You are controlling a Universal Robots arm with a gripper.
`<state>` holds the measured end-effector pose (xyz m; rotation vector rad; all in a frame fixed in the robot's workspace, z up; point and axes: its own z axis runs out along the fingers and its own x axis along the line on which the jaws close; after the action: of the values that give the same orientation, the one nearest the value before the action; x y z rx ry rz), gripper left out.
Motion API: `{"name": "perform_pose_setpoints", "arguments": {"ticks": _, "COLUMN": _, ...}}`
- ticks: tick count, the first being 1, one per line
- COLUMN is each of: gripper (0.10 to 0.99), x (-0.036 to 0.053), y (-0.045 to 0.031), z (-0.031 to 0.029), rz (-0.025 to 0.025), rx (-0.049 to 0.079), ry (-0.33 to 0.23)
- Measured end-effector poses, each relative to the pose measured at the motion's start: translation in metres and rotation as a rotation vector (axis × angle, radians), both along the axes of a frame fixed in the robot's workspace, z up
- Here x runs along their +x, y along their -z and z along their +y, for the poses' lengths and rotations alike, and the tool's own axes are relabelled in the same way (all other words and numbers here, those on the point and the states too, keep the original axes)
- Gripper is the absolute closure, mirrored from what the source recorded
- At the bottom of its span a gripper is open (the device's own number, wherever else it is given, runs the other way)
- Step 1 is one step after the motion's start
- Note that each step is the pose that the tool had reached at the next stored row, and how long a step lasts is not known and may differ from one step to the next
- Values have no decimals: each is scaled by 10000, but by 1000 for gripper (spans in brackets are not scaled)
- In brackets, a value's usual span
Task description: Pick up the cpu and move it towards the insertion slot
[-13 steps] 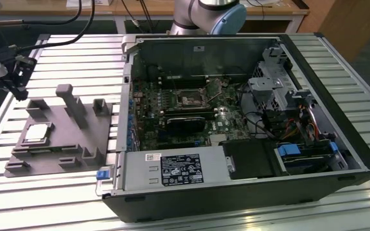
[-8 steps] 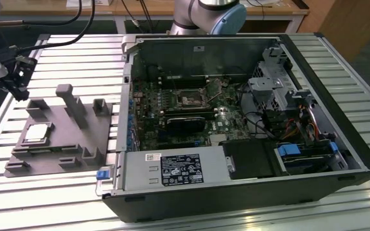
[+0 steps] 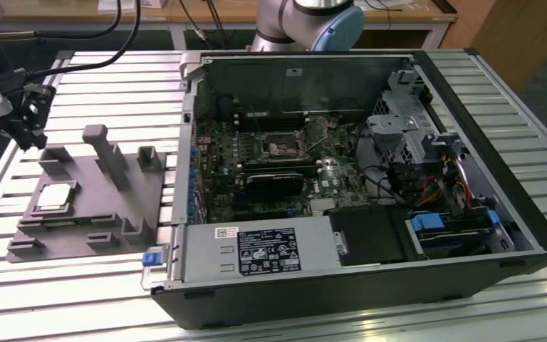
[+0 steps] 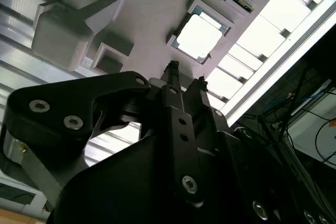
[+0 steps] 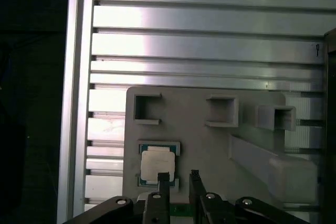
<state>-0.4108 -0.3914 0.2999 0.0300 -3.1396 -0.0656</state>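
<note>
The cpu [image 3: 55, 196] lies flat in a shallow seat of the grey fixture [image 3: 93, 214] at the exterior view's left, silver top up. Both wrist views show the cpu [image 4: 199, 36] [image 5: 157, 164] just beyond my fingertips. My gripper [image 3: 32, 135] hangs above the fixture's far left corner, clear of the chip. In both wrist views the gripper [image 4: 186, 73] [image 5: 179, 174] stands open, with nothing between its fingers. The insertion slot [image 3: 283, 148] sits on the motherboard inside the open computer case [image 3: 501, 206], well to the right of the gripper.
Upright posts [image 3: 102, 153] and blocks rise from the fixture beside the cpu. The case walls, a power supply [image 3: 254, 249] and a drive bay with blue tabs [image 3: 444, 228] surround the motherboard. A slatted aluminium table [image 3: 112, 85] lies under everything.
</note>
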Motion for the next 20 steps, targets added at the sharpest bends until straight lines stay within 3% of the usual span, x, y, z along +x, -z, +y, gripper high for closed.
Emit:
{"name": "perform_pose_setpoints", "arguments": {"ticks": 1, "gripper": 784, "x": -1, "y": 2, "z": 0, "rz": -1, "rx": 0, "ry": 0}}
{"name": "perform_pose_setpoints", "arguments": {"ticks": 2, "gripper": 784, "x": -3, "y": 5, "z": -1, "rz": -2, "rx": 1, "ry": 1}}
{"name": "perform_pose_setpoints", "arguments": {"ticks": 5, "gripper": 608, "x": -20, "y": 6, "z": -5, "rz": 0, "rx": 0, "ry": -3}}
{"name": "perform_pose_setpoints", "arguments": {"ticks": 8, "gripper": 549, "x": -36, "y": 9, "z": -9, "rz": -1, "rx": 0, "ry": -6}}
{"name": "perform_pose_setpoints", "arguments": {"ticks": 10, "gripper": 435, "x": -41, "y": 13, "z": -10, "rz": -2, "rx": 1, "ry": -9}}
{"name": "perform_pose_setpoints", "arguments": {"ticks": 13, "gripper": 376, "x": -45, "y": 24, "z": -11, "rz": -1, "rx": 0, "ry": -9}}
{"name": "perform_pose_setpoints", "arguments": {"ticks": 14, "gripper": 314, "x": -45, "y": 30, "z": -11, "rz": -1, "rx": 1, "ry": -9}}
{"name": "perform_pose_setpoints", "arguments": {"ticks": 20, "gripper": 314, "x": -45, "y": 68, "z": -11, "rz": 0, "rx": 0, "ry": -8}}
